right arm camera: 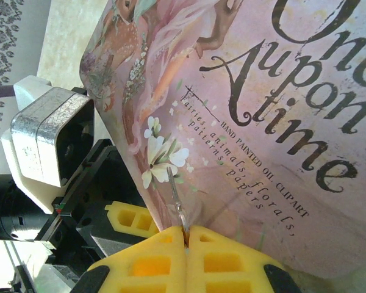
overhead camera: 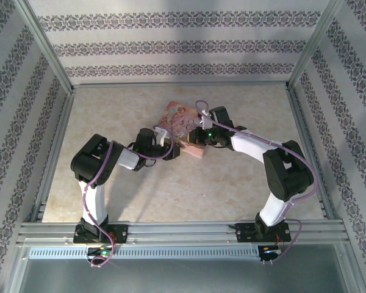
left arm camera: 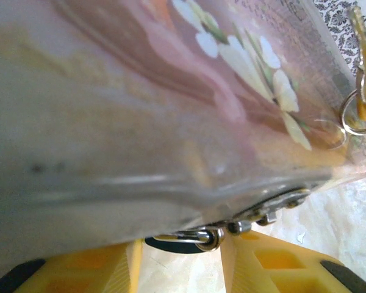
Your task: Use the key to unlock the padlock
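The padlock (left arm camera: pixel 189 239) shows as a silvery shackle and a dark body, pressed under the edge of the flat pink illustrated box (left arm camera: pixel 171 91). My left gripper (left arm camera: pixel 178 262) has its yellow fingers on either side of the padlock and is not yet shut on it. My right gripper (right arm camera: pixel 186 235) is shut on the key (right arm camera: pixel 177 198), whose thin silver blade points up against the box's printed face (right arm camera: pixel 280 122). The key's ring (left arm camera: pixel 355 119) hangs at the right of the left wrist view. Both grippers, left (overhead camera: pixel 168 139) and right (overhead camera: pixel 197 131), meet at the box (overhead camera: pixel 180 117) mid-table.
The left wrist's camera housing (right arm camera: pixel 49 143) and one yellow finger (right arm camera: pixel 131 220) sit close to the left of my right gripper. Patterned walls and metal rails (overhead camera: pixel 183 232) enclose the beige table (overhead camera: pixel 171 189). Open tabletop lies in front of the box.
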Available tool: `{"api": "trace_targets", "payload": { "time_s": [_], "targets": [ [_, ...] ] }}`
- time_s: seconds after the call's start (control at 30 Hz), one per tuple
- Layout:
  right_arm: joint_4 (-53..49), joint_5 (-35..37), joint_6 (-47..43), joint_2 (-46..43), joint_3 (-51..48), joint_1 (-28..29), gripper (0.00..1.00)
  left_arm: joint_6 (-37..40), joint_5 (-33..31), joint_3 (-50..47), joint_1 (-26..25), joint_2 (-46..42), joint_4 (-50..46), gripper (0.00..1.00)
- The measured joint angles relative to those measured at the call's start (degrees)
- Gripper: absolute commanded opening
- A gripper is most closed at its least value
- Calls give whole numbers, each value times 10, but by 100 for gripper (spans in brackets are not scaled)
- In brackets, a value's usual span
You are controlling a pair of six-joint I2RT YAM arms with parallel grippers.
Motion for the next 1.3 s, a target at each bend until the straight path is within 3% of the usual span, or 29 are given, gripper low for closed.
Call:
{"api": "trace_targets", "payload": {
  "time_s": [0.33, 0.67, 0.93, 1.3],
  "targets": [
    [0, 0, 0, 0, 0, 3, 0, -21, -10, 1, -3, 6, 13, 35],
    [0, 0, 0, 0, 0, 5, 0, -40, -21, 11, -8, 11, 16, 22],
    [-25, 9, 0, -18, 0, 5, 0, -45, -34, 9, -15, 7, 18, 21],
    [-40, 37, -38, -201, -95, 35, 0, -73, -35, -13, -30, -68, -30, 16]
  ]
}}
